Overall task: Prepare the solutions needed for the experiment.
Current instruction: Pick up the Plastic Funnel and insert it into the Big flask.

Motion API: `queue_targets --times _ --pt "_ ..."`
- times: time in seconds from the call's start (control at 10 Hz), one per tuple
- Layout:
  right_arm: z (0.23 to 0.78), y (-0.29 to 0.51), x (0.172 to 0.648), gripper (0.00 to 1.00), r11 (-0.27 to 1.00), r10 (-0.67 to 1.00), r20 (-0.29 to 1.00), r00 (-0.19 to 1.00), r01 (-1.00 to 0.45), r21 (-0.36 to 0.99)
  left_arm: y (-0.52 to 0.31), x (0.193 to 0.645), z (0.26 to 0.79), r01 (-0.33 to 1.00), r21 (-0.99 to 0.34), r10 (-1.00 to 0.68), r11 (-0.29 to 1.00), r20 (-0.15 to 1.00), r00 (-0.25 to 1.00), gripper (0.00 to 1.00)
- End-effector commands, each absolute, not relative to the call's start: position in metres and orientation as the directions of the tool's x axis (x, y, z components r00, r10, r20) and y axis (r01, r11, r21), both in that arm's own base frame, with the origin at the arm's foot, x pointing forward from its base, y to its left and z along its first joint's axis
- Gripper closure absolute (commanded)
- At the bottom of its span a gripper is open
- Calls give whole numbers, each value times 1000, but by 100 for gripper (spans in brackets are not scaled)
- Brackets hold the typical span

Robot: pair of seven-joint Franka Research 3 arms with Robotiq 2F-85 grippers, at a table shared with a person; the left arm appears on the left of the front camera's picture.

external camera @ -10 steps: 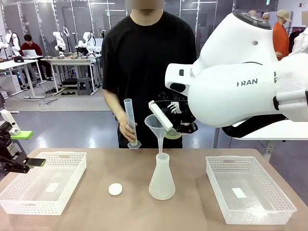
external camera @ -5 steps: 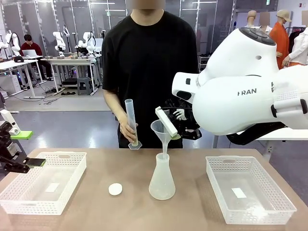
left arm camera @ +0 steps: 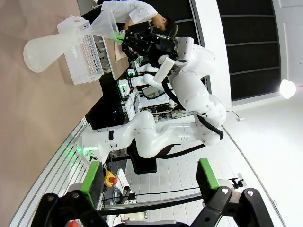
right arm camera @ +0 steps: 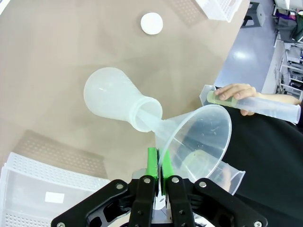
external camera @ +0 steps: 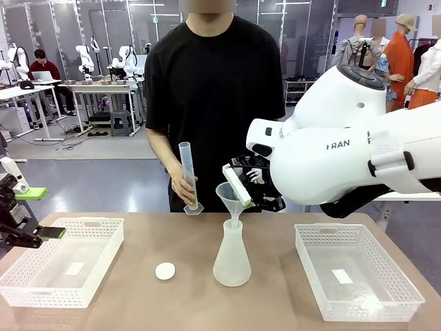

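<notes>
Observed right hand (external camera: pixel 242 189) at bench centre, reaching in from the right, just behind the rim of a clear funnel (external camera: pixel 229 195). Checked in right wrist view: right hand (right arm camera: pixel 157 164) pinched fully shut, green pads together on the thin wall of the clear funnel (right arm camera: pixel 199 137). Noted a faint yellowish patch through the funnel wall; could not assign it to liquid with confidence.

Found funnel held stem-down in the neck of a frosted Erlenmeyer flask (external camera: pixel 231 262), upright on bench (external camera: pixel 275 307) between two white perforated baskets. Could not read any liquid level in flask.

Located pale yellow solution (external camera: pixel 192 205) at the foot of a tall measuring cylinder (external camera: pixel 187 172), held upright at far edge of bench by person's hand (external camera: pixel 180 185), just left of funnel and apart from it. Saw solution (right arm camera: pixel 218 97) in right wrist view as a yellow-green band at cylinder base.

Logged left hand (external camera: pixel 40 214) wide open, holding nothing, at outer rim of left basket (external camera: pixel 83 221); contact with rim not determinable. Confirmed in left wrist view: left hand (left arm camera: pixel 149 177), pads far apart and bare.

Recorded small white round cap (external camera: pixel 165 271) flat on bench between left basket and flask, touching neither. Noted white label inside right basket (external camera: pixel 331 228).
</notes>
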State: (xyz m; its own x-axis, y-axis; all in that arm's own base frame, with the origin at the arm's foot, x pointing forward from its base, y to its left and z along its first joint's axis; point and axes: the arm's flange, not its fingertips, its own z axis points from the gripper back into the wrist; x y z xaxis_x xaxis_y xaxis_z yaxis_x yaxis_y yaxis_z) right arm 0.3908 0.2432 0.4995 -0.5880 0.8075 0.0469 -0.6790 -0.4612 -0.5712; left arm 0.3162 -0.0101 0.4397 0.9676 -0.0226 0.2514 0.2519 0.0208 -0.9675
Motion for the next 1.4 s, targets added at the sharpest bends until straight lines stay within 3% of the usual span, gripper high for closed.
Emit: queue_targets --times 0.0,0.5,0.6,0.8,1.3 --pt "490 241 397 96 -467 786 76 -613 -671 -576 -10 315 442 258 -966 -23 16 257 966 0" --pt "479 244 397 94 -467 792 87 -604 -691 -552 -10 315 442 258 -966 -23 16 257 966 0" --pt "477 245 396 83 -464 793 89 -603 -692 -553 -10 315 442 258 -966 -23 16 257 966 0" --pt "476 246 393 71 -461 795 86 -600 -690 -558 -10 315 442 258 -966 -23 16 257 966 0" --pt "481 249 394 71 -460 808 73 -584 -704 -541 -10 315 442 258 -966 -23 16 257 966 0"
